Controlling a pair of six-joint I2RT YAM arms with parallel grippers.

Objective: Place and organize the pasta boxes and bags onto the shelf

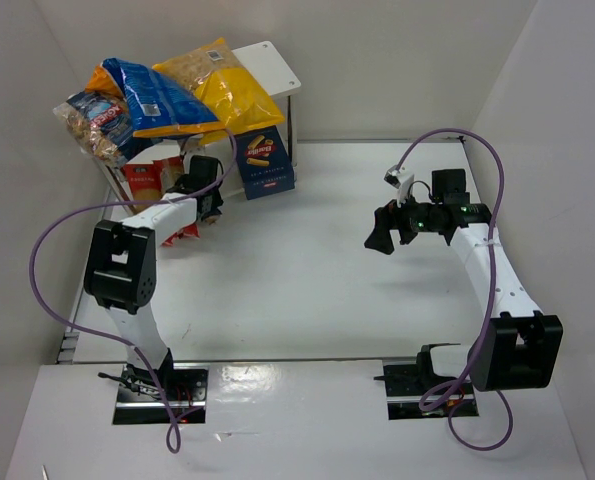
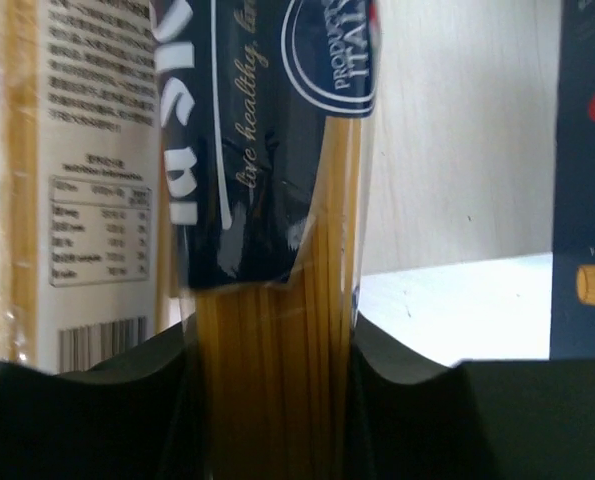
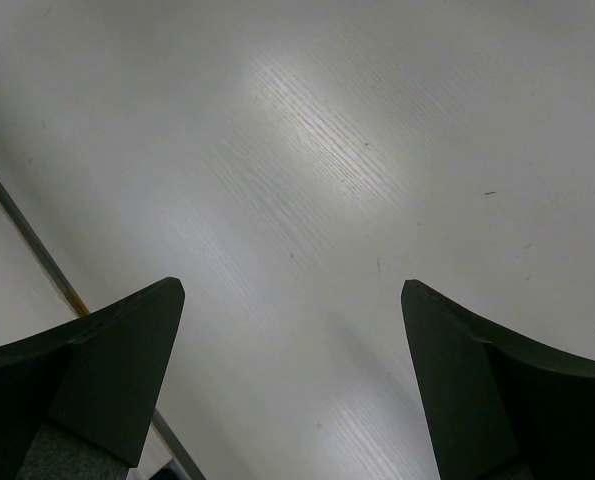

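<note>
At the shelf [image 1: 272,62] front, below its top board, a dark-blue-labelled spaghetti pack [image 2: 277,200] is clamped by the left gripper [image 2: 272,345], near the dark blue carton [image 1: 266,160]. Well right of the shelf, the right gripper [image 3: 292,300] is held with jaws apart.

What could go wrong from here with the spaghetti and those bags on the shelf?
The left jaws clamp the spaghetti pack across its strands; knocking it against the shelf could snap them. The clear bag overhangs that shelf's left edge, so a bump might topple it.
</note>
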